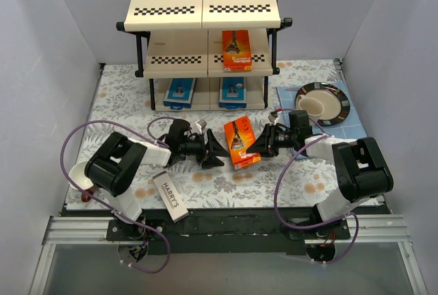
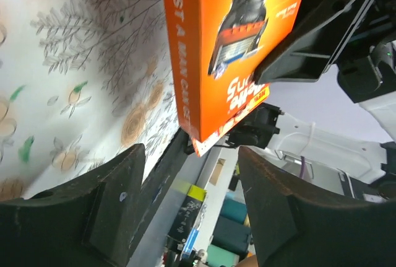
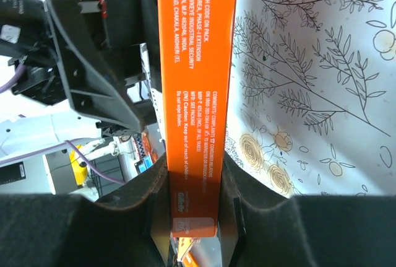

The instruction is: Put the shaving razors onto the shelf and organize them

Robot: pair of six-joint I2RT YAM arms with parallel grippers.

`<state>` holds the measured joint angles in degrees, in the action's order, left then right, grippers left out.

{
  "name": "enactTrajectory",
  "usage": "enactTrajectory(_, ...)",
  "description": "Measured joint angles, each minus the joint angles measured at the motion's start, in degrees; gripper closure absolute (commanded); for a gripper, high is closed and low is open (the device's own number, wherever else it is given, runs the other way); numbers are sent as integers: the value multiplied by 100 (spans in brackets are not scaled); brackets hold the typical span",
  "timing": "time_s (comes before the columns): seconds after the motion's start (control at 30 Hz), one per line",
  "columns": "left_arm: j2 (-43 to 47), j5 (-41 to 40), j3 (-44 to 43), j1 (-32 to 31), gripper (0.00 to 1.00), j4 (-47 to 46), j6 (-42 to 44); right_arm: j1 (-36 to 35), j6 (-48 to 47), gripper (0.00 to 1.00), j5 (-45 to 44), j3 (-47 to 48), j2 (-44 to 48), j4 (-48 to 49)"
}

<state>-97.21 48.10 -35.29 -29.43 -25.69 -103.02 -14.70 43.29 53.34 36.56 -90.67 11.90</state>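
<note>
From above, you see the shelf (image 1: 205,13) at the far side of the floral table cloth (image 1: 123,103), with one orange pack (image 1: 237,50) standing on the right half of its middle board and two blue-and-white boxes (image 1: 179,93) (image 1: 233,92) side by side on the bottom board. A second orange pack (image 1: 241,143) sits mid-table between your two arms, tilted. Your right gripper (image 1: 254,146) is clamped on its right edge, while your left gripper (image 1: 213,152) sits just beside its left edge with its fingers spread. A HARRY'S box (image 1: 170,196) lies flat near your left arm's base, and a beige mug (image 1: 311,105) rests on a striped plate (image 1: 337,110) at the right. In your left wrist view, the two fingers (image 2: 105,217) stand wide apart with nothing between them. The second orange pack's corner hangs just beyond their tips, and the other arm's finger presses on its printed face. In your right wrist view, both fingers (image 3: 136,211) squeeze the pack's narrow printed edge, one on each broad face. You cannot tell whether the pack touches the cloth.
</note>
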Motion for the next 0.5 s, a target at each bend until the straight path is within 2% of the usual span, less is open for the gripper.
enactTrajectory(0.23, -874, 175, -221, -70, 46, -1279, -435, 0, 15, 64, 81, 4, 7, 0)
enactTrajectory(0.3, -1021, 223, -358, -114, 50, -1582, -553, 0, 44, 64, 83, 7, 7, 7)
enactTrajectory(0.37, -1082, 240, -446, -186, 56, -1781, -625, 4, 101, 64, 107, 9, 7, 35)
enactTrajectory(0.5, -1145, 315, -457, -302, 59, -2028, -789, 103, 203, 64, 133, 59, 9, 181)
